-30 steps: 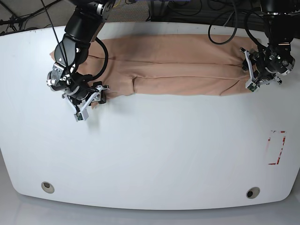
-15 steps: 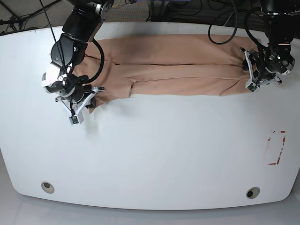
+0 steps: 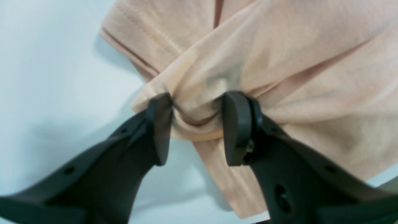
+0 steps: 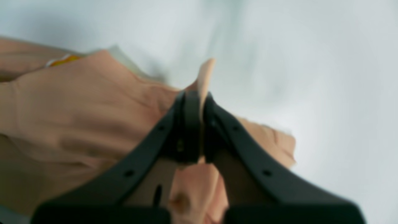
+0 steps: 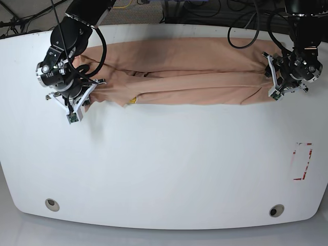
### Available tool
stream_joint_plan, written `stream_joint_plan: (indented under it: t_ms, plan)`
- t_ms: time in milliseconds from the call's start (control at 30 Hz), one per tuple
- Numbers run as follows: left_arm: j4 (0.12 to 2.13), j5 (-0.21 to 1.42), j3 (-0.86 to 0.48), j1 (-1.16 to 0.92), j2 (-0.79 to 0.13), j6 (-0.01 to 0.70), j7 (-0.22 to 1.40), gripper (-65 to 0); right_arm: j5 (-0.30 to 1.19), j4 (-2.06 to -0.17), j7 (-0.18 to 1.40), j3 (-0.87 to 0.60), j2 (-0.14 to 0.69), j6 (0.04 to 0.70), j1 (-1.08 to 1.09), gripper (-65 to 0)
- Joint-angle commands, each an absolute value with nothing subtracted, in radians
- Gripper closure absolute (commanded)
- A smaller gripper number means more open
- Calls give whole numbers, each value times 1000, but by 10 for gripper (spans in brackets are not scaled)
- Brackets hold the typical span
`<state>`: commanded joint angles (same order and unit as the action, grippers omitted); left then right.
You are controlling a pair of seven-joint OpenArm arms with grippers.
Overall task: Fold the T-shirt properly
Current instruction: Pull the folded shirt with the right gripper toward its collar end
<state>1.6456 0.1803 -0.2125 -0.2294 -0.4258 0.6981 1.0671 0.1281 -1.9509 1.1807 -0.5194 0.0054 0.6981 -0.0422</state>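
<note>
The peach T-shirt (image 5: 184, 72) lies stretched in a long folded band across the back of the white table (image 5: 164, 169). My right gripper (image 5: 82, 104), on the base view's left, is shut on the shirt's left end. In the right wrist view its jaws (image 4: 199, 99) pinch a tab of cloth (image 4: 77, 109), and a yellow print edge (image 4: 62, 60) shows. My left gripper (image 5: 272, 78) holds the right end. In the left wrist view a bunched fold (image 3: 279, 62) sits clamped between its fingers (image 3: 160, 127).
A red rectangle mark (image 5: 302, 161) is on the table near the right edge. Two round holes (image 5: 51, 204) (image 5: 277, 210) sit near the front edge. Dark cables (image 5: 246, 31) hang behind the table's back edge.
My right gripper has moved left and toward the back with the shirt's end in it. The band has been pulled straighter and its front flap drawn up. The left gripper has not moved.
</note>
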Motion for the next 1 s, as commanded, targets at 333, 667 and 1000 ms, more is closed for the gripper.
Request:
stream_joint_plan:
  t_ms: [333, 667, 1000]
  plan:
    - [1646, 180, -213, -229, -427, 698, 1066, -244, 128, -2018, 1181, -518, -28, 698, -168, 0]
    - [1644, 180, -211, -229, -441, 698, 1066, -244, 128, -2025, 1181, -518, -28, 698, -260, 0]
    - [1644, 180, -211, -229, -441, 698, 1066, -246, 128, -2025, 1181, -521, -27, 698, -300, -27]
